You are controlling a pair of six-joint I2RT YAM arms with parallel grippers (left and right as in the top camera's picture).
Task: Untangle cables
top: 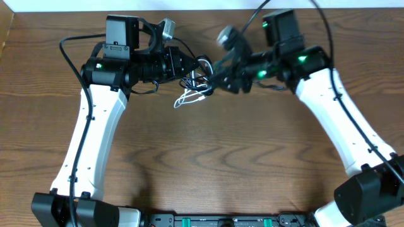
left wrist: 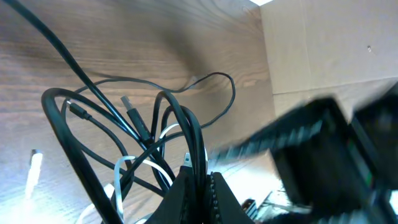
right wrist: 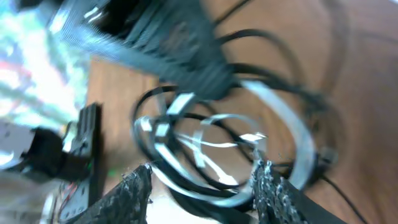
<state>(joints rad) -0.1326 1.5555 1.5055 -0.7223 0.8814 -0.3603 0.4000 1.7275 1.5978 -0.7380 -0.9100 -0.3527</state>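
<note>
The tangle hangs toward 12 o'clock above the wooden desk [top: 208, 157], between the two arms. From overhead, the left end effector [top: 189, 65] reaches it from 9 o'clock and the right end effector [top: 216, 74] from 3 o'clock, their tips close together over the knot.

The black cable [top: 202, 62] is bunched in small loops between the tips. The white cable [top: 188, 96] hangs out of the bunch toward 7 o'clock and dangles above the wood in a thin loop.

In the left wrist view, the left end effector [left wrist: 200, 198] is pinched closed on strands of the black cable [left wrist: 62, 134], which fan up from it in several crossing loops. The white cable [left wrist: 138, 167] threads through them near the fingertips. A small plug [left wrist: 129, 104] on a black strand points toward 11 o'clock.

The right wrist view is heavily blurred. The right end effector [right wrist: 202, 198] has its jaws apart at a middling width, with black and white loops [right wrist: 283, 121] lying across the gap and beyond it. I see no firm clamp on any strand.

A small label [top: 117, 47] on the box atop the left arm is too small to read.
</note>
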